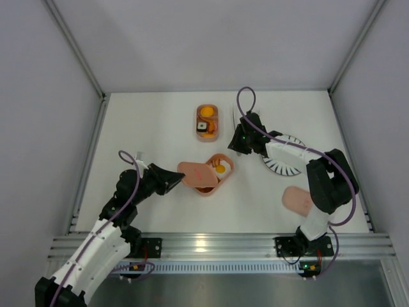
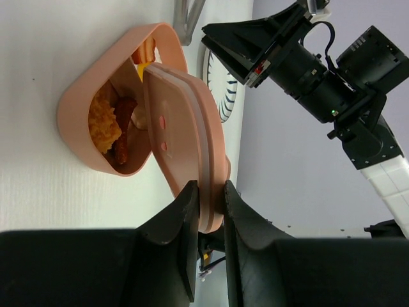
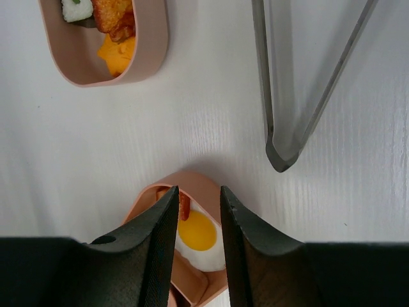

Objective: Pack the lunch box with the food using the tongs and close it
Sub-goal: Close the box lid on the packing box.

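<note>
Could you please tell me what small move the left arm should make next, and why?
I would probably have the left claw slide the lid across the tray and level it. Pinched at its rim, the lid sits tilted over only one end; the fried egg is uncovered.

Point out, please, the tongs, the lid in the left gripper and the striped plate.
tongs (image 3: 281, 160), right wrist view, on the joined end.
lid (image 2: 176, 134), left wrist view, on its flat face.
striped plate (image 1: 281, 167), top view, on the near rim.

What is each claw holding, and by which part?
The left claw pinches the pink lid by the rim at one end. The right claw holds nothing.
</note>
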